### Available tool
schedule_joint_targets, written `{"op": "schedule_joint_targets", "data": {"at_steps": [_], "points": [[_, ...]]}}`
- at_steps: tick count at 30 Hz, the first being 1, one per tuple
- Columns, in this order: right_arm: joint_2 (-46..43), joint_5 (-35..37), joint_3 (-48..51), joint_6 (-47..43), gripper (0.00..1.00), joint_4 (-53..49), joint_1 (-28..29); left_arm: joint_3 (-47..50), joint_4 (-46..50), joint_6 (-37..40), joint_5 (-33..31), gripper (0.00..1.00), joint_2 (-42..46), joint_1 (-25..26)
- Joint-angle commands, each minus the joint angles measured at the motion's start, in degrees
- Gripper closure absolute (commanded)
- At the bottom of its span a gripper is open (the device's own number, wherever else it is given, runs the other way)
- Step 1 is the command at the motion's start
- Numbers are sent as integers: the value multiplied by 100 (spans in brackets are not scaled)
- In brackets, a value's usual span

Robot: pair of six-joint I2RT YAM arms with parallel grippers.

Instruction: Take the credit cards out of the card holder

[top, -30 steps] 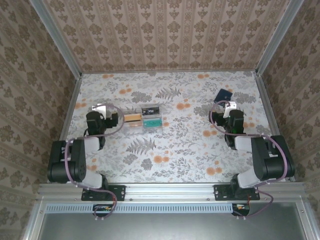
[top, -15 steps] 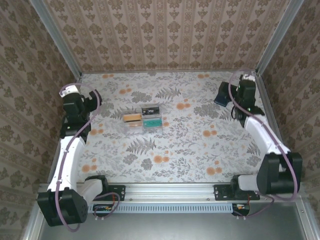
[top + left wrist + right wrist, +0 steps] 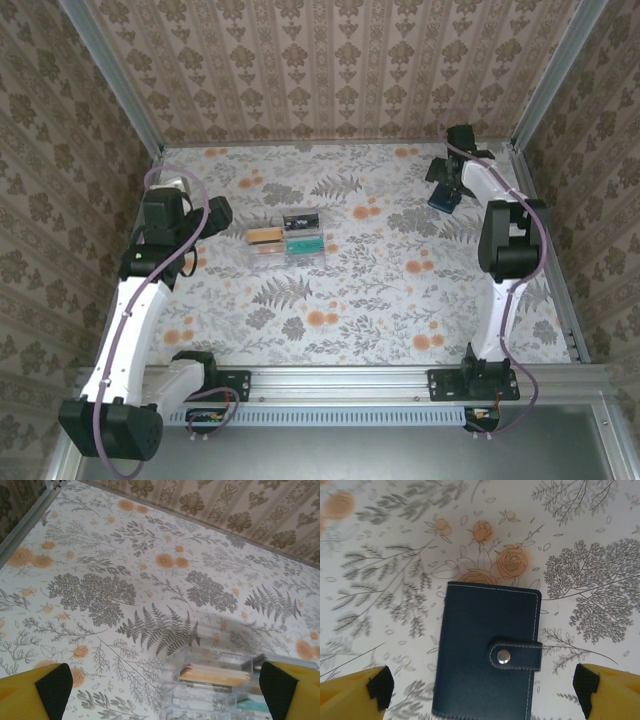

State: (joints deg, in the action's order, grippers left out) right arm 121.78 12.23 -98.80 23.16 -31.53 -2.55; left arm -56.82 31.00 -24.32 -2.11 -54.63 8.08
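Note:
The card holder (image 3: 487, 655) is a dark navy wallet lying flat and closed, its strap snapped shut with a silver stud. It lies at the far right of the table (image 3: 446, 197). No credit cards show; the closed cover hides the wallet's inside. My right gripper (image 3: 482, 687) hangs above the wallet's far end, open, with its yellow fingers (image 3: 355, 692) wide on either side and not touching it. In the top view the right gripper (image 3: 446, 172) is just behind the wallet. My left gripper (image 3: 164, 687) is open at the table's left (image 3: 215, 212), holding nothing.
A clear plastic box (image 3: 287, 240) with tan and teal contents stands left of the table's middle, right in front of the left gripper (image 3: 220, 685). The back wall (image 3: 330, 70) and a metal corner post (image 3: 520, 110) stand close behind the right arm.
Both arms unfolded from near the bases. The right arm swung to the far right corner and now hangs over the wallet. The left arm went out left, then turned toward the clear box.

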Motion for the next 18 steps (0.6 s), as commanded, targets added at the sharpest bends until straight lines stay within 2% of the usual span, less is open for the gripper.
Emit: {"op": "schedule_joint_targets", "data": {"at_steps": [1, 3, 9, 14, 18], "points": [[476, 3, -676, 189, 5, -877, -70, -168, 327, -53, -8, 0, 289, 104], [801, -33, -1053, 272, 5, -1133, -87, -155, 348, -82, -11, 0, 400, 109], [1329, -270, -1532, 455, 19, -1549, -185, -245, 528, -127, -111, 0, 545, 124], [1252, -529, -1344, 314, 32, -1557, -171, -209, 410, -144, -158, 0, 624, 124], [796, -593, -663, 243, 36, -1274, -76, -181, 247, -123, -107, 0, 556, 128]]}}
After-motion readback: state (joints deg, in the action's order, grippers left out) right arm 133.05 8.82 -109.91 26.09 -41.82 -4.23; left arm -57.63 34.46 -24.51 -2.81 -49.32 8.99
